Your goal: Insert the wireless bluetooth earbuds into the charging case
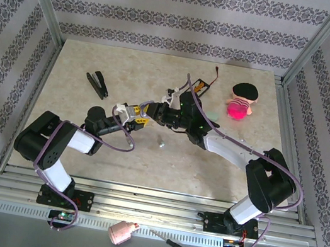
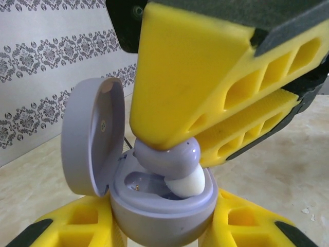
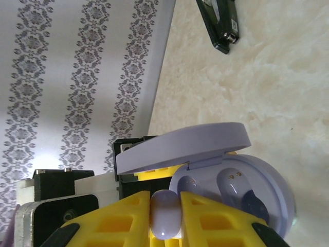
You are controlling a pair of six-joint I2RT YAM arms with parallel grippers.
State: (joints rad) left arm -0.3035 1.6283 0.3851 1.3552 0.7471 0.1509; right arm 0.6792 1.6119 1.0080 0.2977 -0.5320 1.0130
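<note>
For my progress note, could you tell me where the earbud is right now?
In the left wrist view, the earbud is pinched in the right pincer at the mouth of the open case, which the left pincer holds.

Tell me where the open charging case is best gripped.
By the rounded lower shell of the charging case, across its two sides, side-on below the rim, as the left hand does. Its lid stands open and the wells are exposed, so both stay free for the earbud.
</note>
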